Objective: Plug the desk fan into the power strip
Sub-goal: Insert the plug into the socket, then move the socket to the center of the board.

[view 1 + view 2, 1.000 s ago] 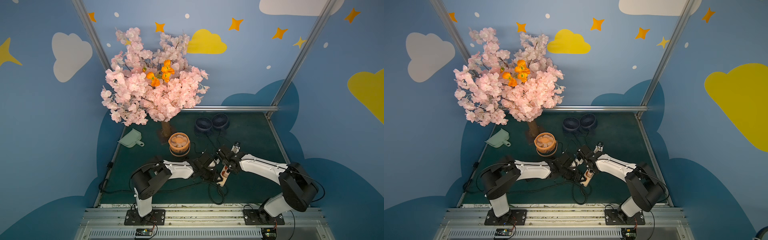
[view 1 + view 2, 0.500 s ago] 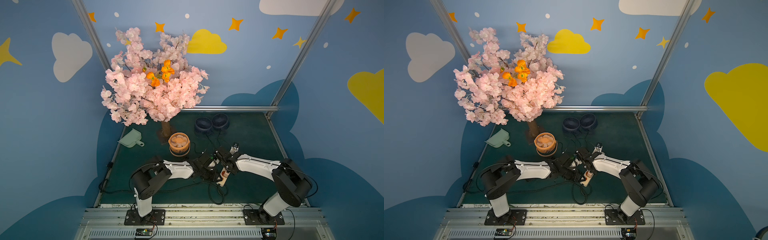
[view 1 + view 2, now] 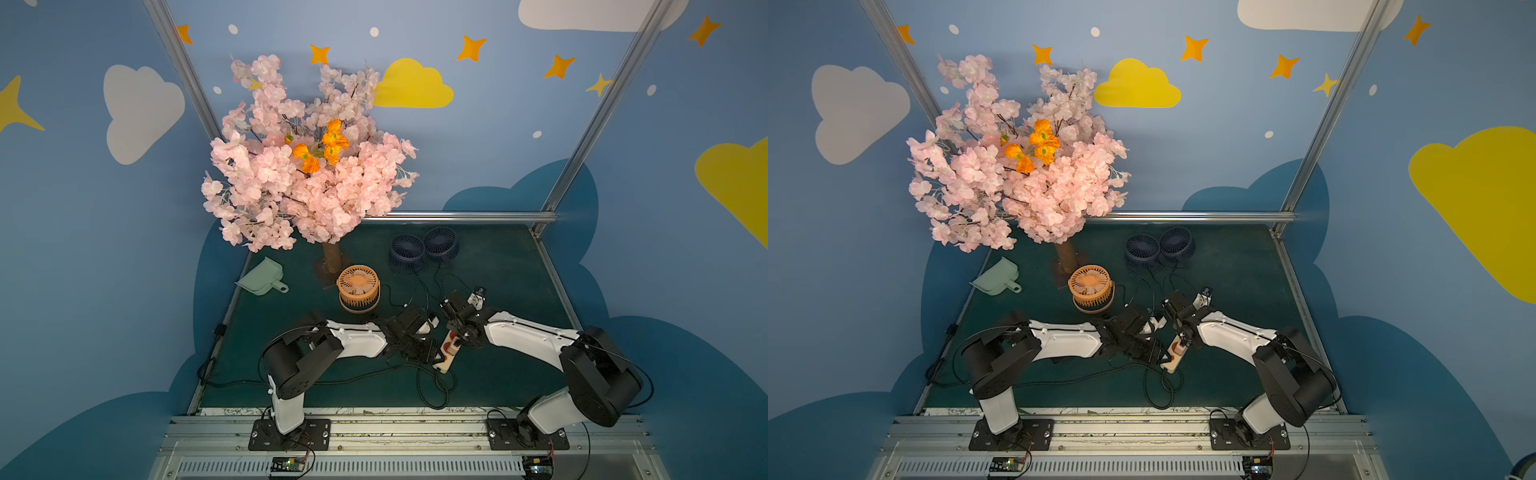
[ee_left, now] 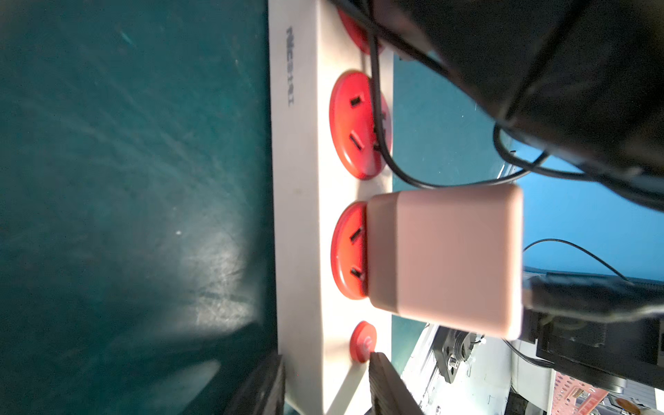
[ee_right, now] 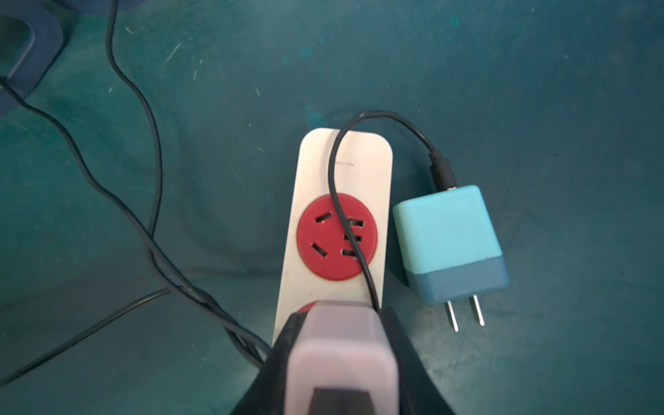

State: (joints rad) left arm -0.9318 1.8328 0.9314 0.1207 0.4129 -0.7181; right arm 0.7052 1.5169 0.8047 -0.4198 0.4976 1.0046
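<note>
Right gripper [image 5: 341, 318] closed on pink plug adapter [image 4: 445, 258], pressed to power strip [image 3: 443, 365]; left gripper [image 4: 323, 381] pinches the strip's button end.
In both top views the strip lies on the green mat at about 4 o'clock from the orange desk fan [image 3: 358, 289], between the two wrists. The adapter's face meets the socket [image 4: 350, 249] next to the round button [image 4: 363, 341]; no prongs show, so full seating is unclear. The adapter is likely light, rigid, smooth plastic, best held on its flat sides near the cord end and pushed straight in. The strip looks light and would probably slide, so the end clamp matters. A thin black cord [image 5: 337, 201] drapes over the free sockets and may snag. A blue adapter [image 5: 449, 244] lies unplugged just beside the strip.
</note>
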